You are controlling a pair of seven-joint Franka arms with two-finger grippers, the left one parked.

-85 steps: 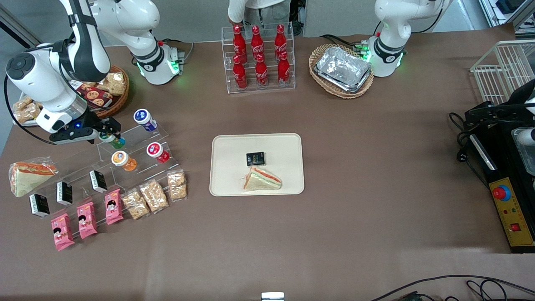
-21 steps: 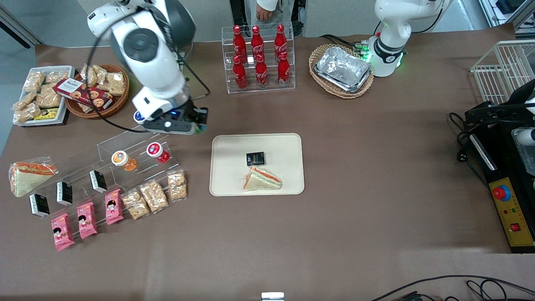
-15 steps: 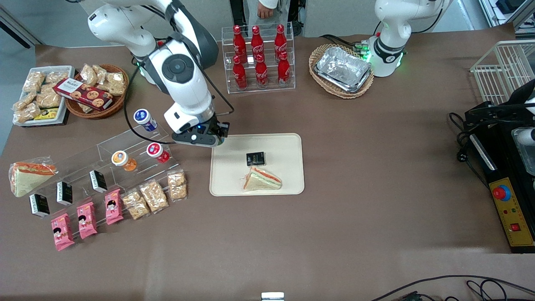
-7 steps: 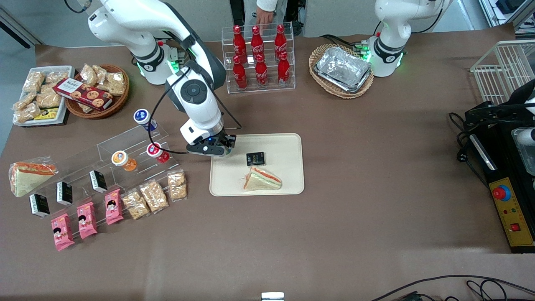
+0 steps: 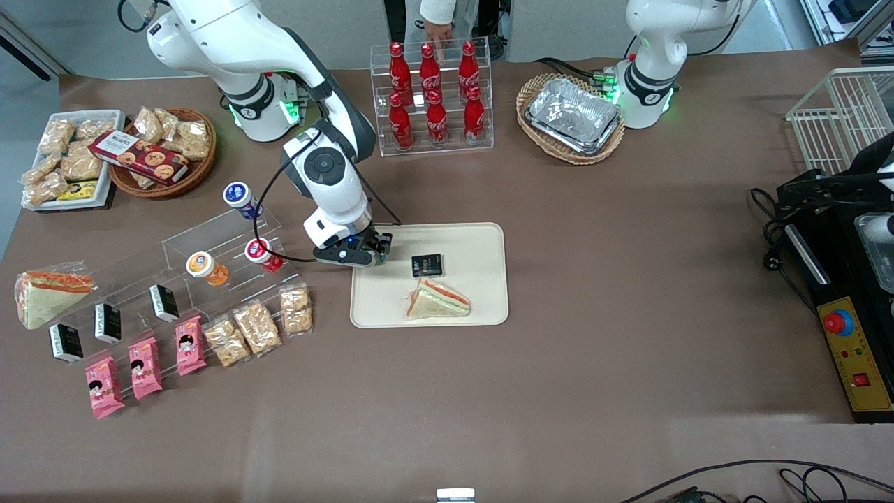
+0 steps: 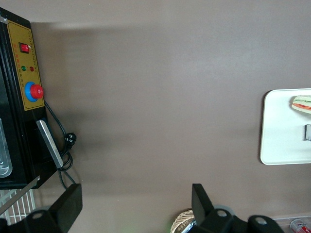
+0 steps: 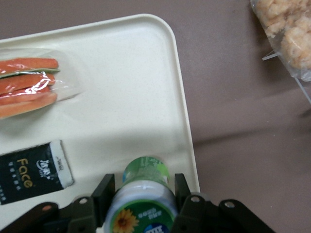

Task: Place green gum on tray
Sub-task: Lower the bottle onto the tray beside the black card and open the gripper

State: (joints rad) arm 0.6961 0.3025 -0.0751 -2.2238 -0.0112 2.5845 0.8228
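Observation:
My right gripper (image 5: 376, 256) is over the cream tray (image 5: 475, 241), at the tray's edge toward the working arm's end of the table. It is shut on the green gum (image 7: 144, 193), a small green bottle with a white, green-rimmed lid. The black fingers (image 7: 108, 188) press on both sides of the lid. The bottle's base points down at the tray (image 7: 121, 102), close to its rim. In the front view the gripper hides almost all of the gum. The tray's edge also shows in the left wrist view (image 6: 279, 141).
A wrapped sandwich (image 5: 438, 299) and a black packet (image 5: 427, 265) lie on the tray beside the gripper. An acrylic stand toward the working arm's end holds an orange bottle (image 5: 206, 268), a red bottle (image 5: 264, 254) and a blue-lidded bottle (image 5: 242, 198). A cola rack (image 5: 433, 98) stands farther back.
The right gripper has carried the green gum from the acrylic stand to over the tray's edge. In the last half second it moved slightly nearer and lower.

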